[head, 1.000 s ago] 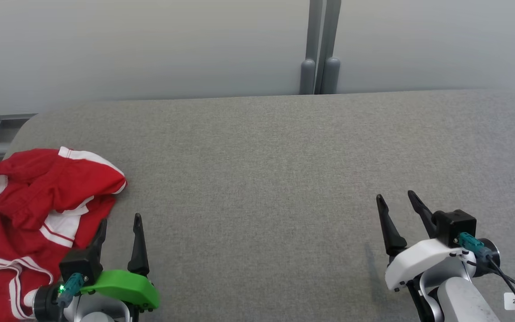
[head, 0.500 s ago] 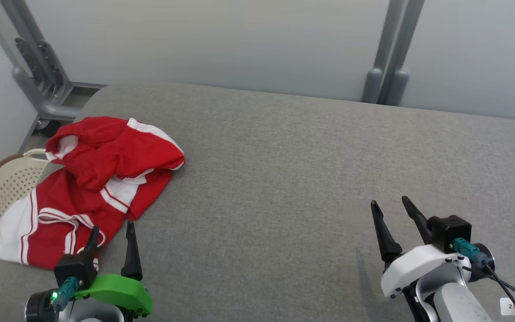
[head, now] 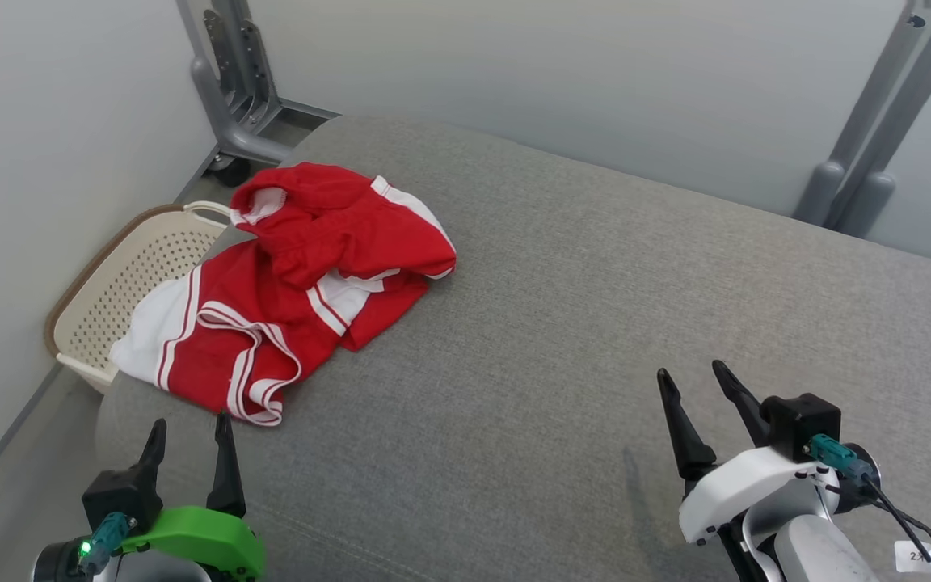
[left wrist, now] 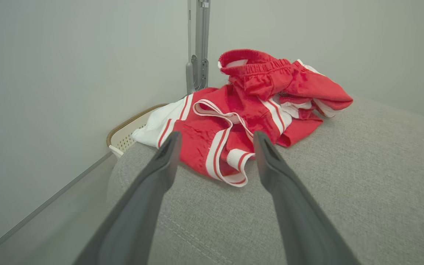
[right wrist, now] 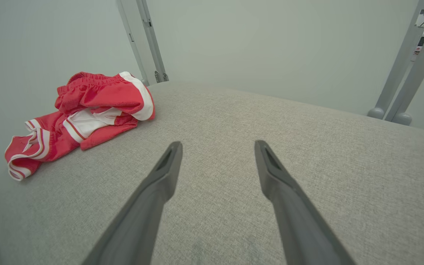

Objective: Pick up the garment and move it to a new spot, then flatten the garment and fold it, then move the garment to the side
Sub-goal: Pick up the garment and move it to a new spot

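Garment: crumpled red sports shorts with white stripes and side panels (head: 304, 275). They lie in a heap at the far-left end of the grey fabric-covered table (head: 595, 323). The elastic waistband is bunched up at the far side. One leg is spread toward the near left, with its striped hem looping at the near edge of the heap. A white panel reaches past the table's left edge. In the head view that panel overlaps the rim of a cream perforated plastic basket (head: 122, 283), which sits lower, left of the table by the wall. Can't tell whether cloth and basket touch.

Left gripper (head: 191, 420): at the near-left corner of the table, fingers spread apart, nothing between them. The tips point at the shorts, and the striped hem is just beyond them, not touching.

Right gripper (head: 690, 370): near right, fingers spread apart, empty, over bare grey fabric and well apart from the shorts.

Grey metal frame posts stand behind the table at far left (head: 231, 89) and far right (head: 869, 145), against a pale wall.
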Tool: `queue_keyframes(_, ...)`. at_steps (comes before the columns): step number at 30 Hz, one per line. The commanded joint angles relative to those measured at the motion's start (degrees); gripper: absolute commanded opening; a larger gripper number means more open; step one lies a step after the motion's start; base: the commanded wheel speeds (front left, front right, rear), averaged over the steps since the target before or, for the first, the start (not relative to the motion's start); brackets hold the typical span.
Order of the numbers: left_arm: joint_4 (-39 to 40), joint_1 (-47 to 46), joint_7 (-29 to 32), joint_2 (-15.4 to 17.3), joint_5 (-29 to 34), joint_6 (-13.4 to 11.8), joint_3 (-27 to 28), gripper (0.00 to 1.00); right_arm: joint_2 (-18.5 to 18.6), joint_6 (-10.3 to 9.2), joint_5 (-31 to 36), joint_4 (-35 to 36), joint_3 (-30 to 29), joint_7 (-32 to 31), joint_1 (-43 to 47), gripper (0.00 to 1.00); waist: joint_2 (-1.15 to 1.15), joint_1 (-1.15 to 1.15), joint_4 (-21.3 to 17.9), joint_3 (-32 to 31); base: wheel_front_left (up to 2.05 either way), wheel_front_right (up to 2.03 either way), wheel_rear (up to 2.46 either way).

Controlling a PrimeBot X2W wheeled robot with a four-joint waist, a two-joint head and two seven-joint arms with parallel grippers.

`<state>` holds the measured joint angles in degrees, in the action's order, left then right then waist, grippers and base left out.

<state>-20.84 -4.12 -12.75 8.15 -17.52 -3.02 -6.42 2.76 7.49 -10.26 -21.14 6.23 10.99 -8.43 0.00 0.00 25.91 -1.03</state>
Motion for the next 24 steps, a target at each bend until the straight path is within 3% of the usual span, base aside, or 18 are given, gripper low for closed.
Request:
queue_keyframes(1, -0.2, 0.5, 0.0, 0.2, -0.2, -0.2, 0.2, 1.0, 0.2, 0.0, -0.4, -0.2, -0.1, 0.4, 0.0, 1.0, 0.0, 0.0, 2.3, 0.3, 0.0, 0.0, 0.0)
queue_keyframes(7, -0.3, -0.1, 0.0, 0.2, -0.9, -0.4, 0.1, 1.0, 0.2, 0.0, -0.9, -0.9, 0.6, 0.8, -0.3, 1.0, 0.0, 0.0, 3.6, 0.6, 0.0, 0.0, 0.0)
queue_keyframes(12, -0.5, -2.6, 2.4, -0.2, -3.0, 2.4, -0.6, 1.0, 0.2, 0.0, -1.4, -1.1, 0.8, 0.8, -1.2, 1.0, 0.0, 0.0, 3.8, 1.3, 0.0, 0.0, 0.0)
queue_keyframes(15, -2.9, -7.6, 8.7, 0.5, -5.0, 5.7, -2.2, 1.0, 0.2, 0.0, -0.4, -0.5, 0.7, 0.2, -1.5, 1.0, 0.0, 0.0, 3.6, 2.2, 0.0, 0.0, 0.0)
queue_keyframes(24, -10.1, -24.6, 23.4, 2.2, -5.8, 6.9, -4.2, 1.0, 0.3, 0.0, 3.2, 3.8, 0.5, -3.0, -3.5, 1.0, 0.0, 0.0, -1.6, 8.5, 0.0, 0.0, 0.0)
